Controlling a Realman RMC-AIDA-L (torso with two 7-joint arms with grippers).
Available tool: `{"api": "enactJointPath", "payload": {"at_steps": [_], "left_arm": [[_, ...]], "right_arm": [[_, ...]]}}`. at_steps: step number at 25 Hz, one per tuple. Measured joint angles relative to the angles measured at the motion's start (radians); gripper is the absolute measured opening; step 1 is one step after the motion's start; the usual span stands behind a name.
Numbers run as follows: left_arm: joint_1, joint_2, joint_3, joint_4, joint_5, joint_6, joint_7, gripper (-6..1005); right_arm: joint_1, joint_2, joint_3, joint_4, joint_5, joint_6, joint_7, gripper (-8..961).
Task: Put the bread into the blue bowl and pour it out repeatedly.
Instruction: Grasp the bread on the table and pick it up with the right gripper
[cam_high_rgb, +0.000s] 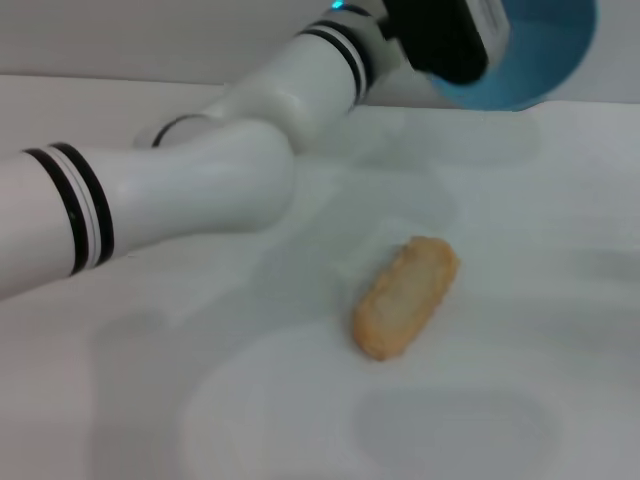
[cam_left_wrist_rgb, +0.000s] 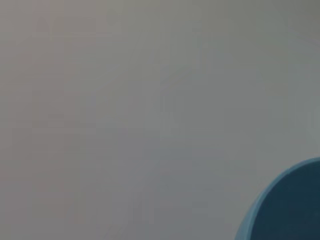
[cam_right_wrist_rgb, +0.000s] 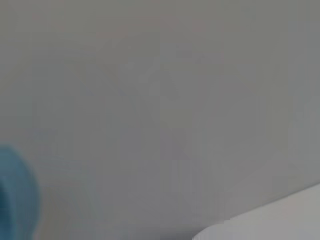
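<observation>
Bread (cam_high_rgb: 405, 297): one elongated tan loaf, lying loose on the white table (cam_high_rgb: 560, 350), plain side up, near the middle of the head view. Blue bowl (cam_high_rgb: 540, 60): raised off the table at the far side, well apart from the bread, carried at the left gripper (cam_high_rgb: 450, 40); fingers closed on its rim. Right gripper: outside the head view.

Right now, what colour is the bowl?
Light blue. The bowl, held up by the left arm, shows best in the head view.
</observation>
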Motion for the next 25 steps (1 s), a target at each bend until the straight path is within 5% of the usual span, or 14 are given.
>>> {"api": "enactJointPath", "payload": {"at_steps": [5, 9, 19, 25], "left_arm": [[-0.01, 0.006, -0.164, -0.046, -0.226, 0.159, -0.019, 0], [-0.012, 0.004, -0.255, -0.099, -0.279, 0.242, -0.039, 0], [0.005, 0.011, -0.268, -0.157, -0.319, 0.292, -0.175, -1], [0.023, 0.011, -0.269, -0.159, -0.321, 0.293, -0.177, -1]], "right_arm": [[0.051, -0.003, -0.134, -0.001, -0.112, -0.016, 0.208, 572], [0.125, -0.01, -0.236, -0.005, -0.225, -0.017, 0.409, 573], [0.288, -0.006, -0.435, 0.033, -0.411, 0.063, 0.84, 574], [0.317, -0.002, -0.456, 0.064, -0.463, 0.119, 0.907, 572]]}}
